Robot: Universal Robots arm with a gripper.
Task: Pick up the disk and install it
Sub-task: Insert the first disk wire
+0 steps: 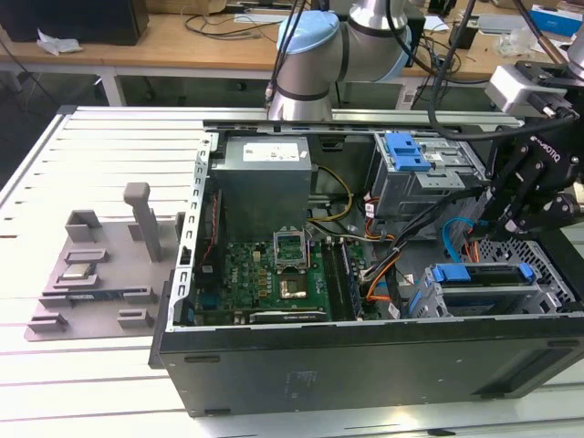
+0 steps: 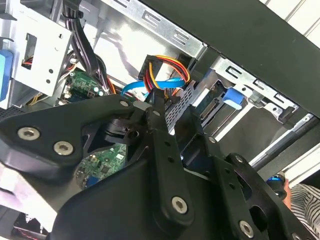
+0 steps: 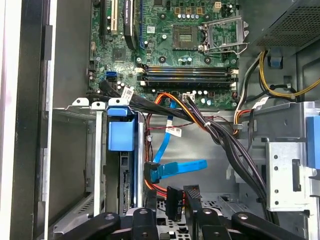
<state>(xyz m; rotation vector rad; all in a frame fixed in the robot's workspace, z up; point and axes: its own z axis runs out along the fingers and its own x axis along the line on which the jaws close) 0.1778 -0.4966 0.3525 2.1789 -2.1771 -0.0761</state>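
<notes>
Closest to the lens, in the second wrist view, are the black links of the hand (image 2: 159,107). They hang inside the open computer case (image 1: 365,365), just above a bundle of orange, yellow and blue cables. The hand is apart, and nothing can be seen clamped in it.

Starting from the exterior view's left, a grey fixture tray (image 1: 91,283) lies on the slatted surface (image 1: 91,392) beside the case. It carries a small square chip and a few other parts, but no drive. Inside the case come the green motherboard (image 1: 274,265) with its open processor socket, then the grey power supply (image 1: 260,182) behind it. Further on is an upper drive cage topped by a blue clip (image 1: 406,151).

At the exterior view's right, the disk (image 1: 482,276) sits in the lower drive bay near the front wall of the case, its blue rails spanning the metal cage. The hand hovers just above and behind that bay, apart from the disk. In the first wrist view the disk stands edge-on in its slot under a blue tab. A blue data cable (image 3: 175,167) lies loose beside it, its plug end free.

By this reading the pick-up and the placing into the bay look done. Full seating cannot be confirmed, and the cable beside the disk appears unconnected.
</notes>
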